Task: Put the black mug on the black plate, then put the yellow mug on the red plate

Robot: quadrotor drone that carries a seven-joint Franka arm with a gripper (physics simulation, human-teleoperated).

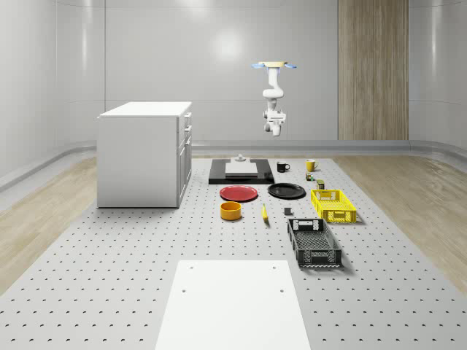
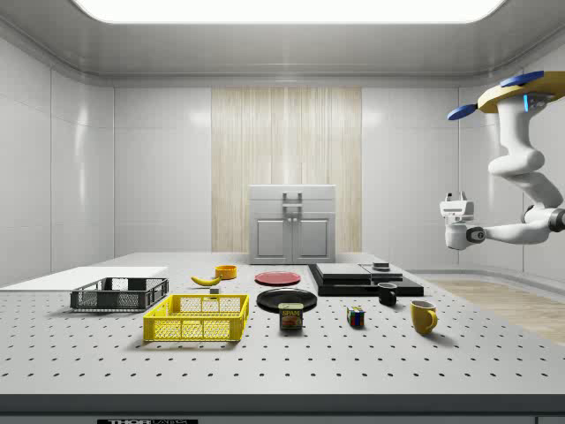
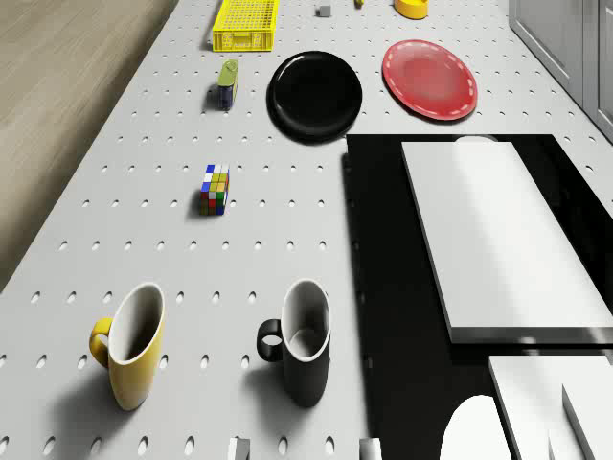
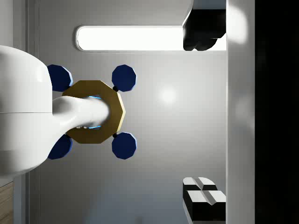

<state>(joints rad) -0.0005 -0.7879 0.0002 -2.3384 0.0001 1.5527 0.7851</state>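
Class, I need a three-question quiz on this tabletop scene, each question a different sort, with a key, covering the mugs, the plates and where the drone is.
1. True or false: the glossy black mug already sits on the round black plate.
2. Which stands nearest the black mug? A) yellow ceramic mug B) round red plate C) yellow plastic crate
3. Fill in: the drone hovers high above the table's far end, its tool hanging ____ the mugs.

Key: 1 false; 2 A; 3 above, clear of them.
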